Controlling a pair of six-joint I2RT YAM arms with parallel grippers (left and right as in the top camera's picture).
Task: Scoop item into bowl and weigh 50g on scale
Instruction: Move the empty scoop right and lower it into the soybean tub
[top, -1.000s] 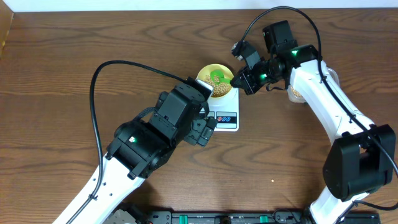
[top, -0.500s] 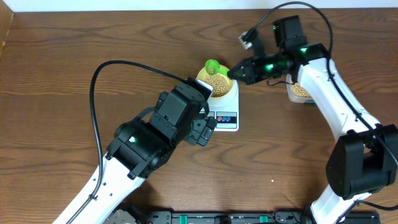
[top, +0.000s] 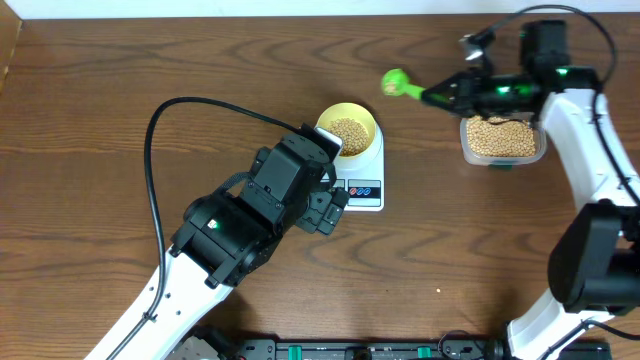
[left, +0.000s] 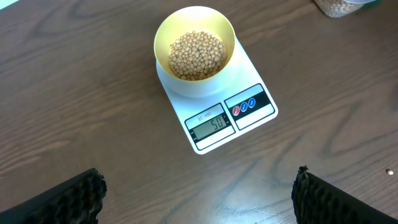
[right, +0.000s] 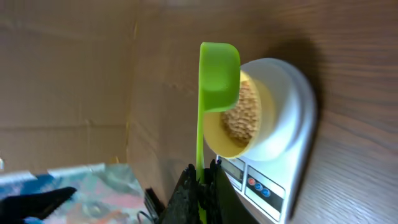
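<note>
The pale yellow-green bowl holds tan beans and stands on the white scale, whose display reads 50. My right gripper is shut on the handle of a green scoop, held in the air right of the bowl; the scoop holds some beans. My left gripper is open and empty, hovering over the table in front of the scale.
A clear plastic tub of beans stands at the right, under my right arm. My left arm's bulk covers the table left of and in front of the scale.
My right gripper has lifted the green scoop out of the bowl and carried it right, toward the tub. The left arm has not moved.
</note>
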